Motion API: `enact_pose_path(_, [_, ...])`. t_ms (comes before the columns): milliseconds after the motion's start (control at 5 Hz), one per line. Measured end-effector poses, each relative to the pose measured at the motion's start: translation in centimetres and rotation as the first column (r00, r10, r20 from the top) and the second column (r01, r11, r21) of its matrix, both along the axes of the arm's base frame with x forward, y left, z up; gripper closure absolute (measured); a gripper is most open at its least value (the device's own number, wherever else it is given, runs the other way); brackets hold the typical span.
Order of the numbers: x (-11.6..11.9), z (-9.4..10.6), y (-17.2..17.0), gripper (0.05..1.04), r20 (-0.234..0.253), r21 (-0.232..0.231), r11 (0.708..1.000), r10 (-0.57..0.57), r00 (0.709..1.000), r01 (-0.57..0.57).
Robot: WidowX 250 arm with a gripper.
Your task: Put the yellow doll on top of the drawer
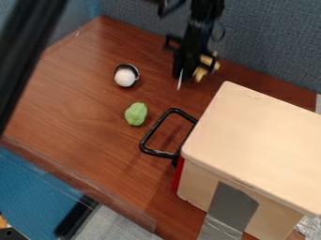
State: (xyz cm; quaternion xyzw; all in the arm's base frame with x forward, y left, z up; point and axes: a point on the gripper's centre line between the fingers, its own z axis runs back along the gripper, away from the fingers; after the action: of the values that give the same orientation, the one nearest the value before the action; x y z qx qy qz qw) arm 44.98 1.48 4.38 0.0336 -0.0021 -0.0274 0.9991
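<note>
A grey-blue fabric partition stands behind a reddish-brown wooden table with a visible grain. The black robot arm enters from the top edge, and its gripper hangs down over the far part of the table. Whether the gripper is spread or pressed together cannot be determined. The yellow doll is at the far part of the table, just beside the gripper on the view's right and partly hidden by it; contact between the two cannot be confirmed. The drawer unit occupies the lower right, with a smooth, pale top, a red strip at its front and a grey patch on its side. Its black looped handle projects toward the view's left. A green lumpy object lies near the handle, apart from it. Farther back, a white round object sits against a dark, rimmed cup.
</note>
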Motion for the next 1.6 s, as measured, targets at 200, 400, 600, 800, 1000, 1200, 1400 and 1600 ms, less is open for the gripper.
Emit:
enact_pose_path(200, [-1.8,5.4,-0.8,0.992,0.089,-0.024,0.999,-0.033,0.995,0.035])
enact_pose_path(400, [-4.5,10.4,-2.7,0.994,0.174,-0.038,0.994,-0.09,0.981,0.098])
enact_pose_path(600, [-8.7,14.2,-5.2,0.994,0.229,-0.069,0.983,-0.147,0.962,0.167])
enact_pose_path(800, [-13.0,14.3,-7.9,0.994,0.203,-0.081,0.968,-0.218,0.954,0.238])
enact_pose_path(1000, [-16.0,13.0,-10.5,0.994,0.168,-0.07,0.947,-0.3,0.939,0.314])
enact_pose_path(1200, [-17.7,11.0,-12.2,0.994,0.127,-0.052,0.93,-0.355,0.926,0.363])
enact_pose_path(1400, [-17.6,8.9,-12.6,0.994,0.077,-0.029,0.931,-0.361,0.929,0.364])
enact_pose_path(1600, [-17.4,6.8,-12.9,0.962,0.03,-0.011,0.933,-0.36,0.933,0.36])
